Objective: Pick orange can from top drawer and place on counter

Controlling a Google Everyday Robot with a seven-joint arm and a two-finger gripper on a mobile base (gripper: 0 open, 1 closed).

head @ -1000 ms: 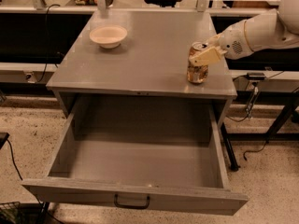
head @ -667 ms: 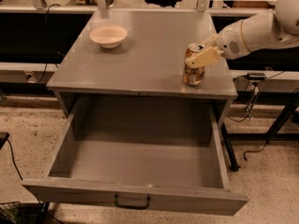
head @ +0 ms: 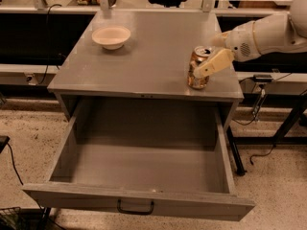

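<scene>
The orange can (head: 197,75) stands upright on the counter (head: 144,56), near its front right corner. My gripper (head: 205,56) reaches in from the right and is open around the can. One cream finger (head: 213,63) lies across the can's near right side, and the other shows behind it. The top drawer (head: 144,166) is pulled fully open below the counter and holds nothing that I can see. Its dark handle (head: 135,208) is on the front panel.
A cream bowl (head: 111,36) sits on the counter at the back left. Dark tables and cables stand behind and to the right of the cabinet. A table leg (head: 288,123) is at the right, and the floor is speckled.
The can and my gripper have shifted a little to the left on the counter. The drawer and the bowl have not moved.
</scene>
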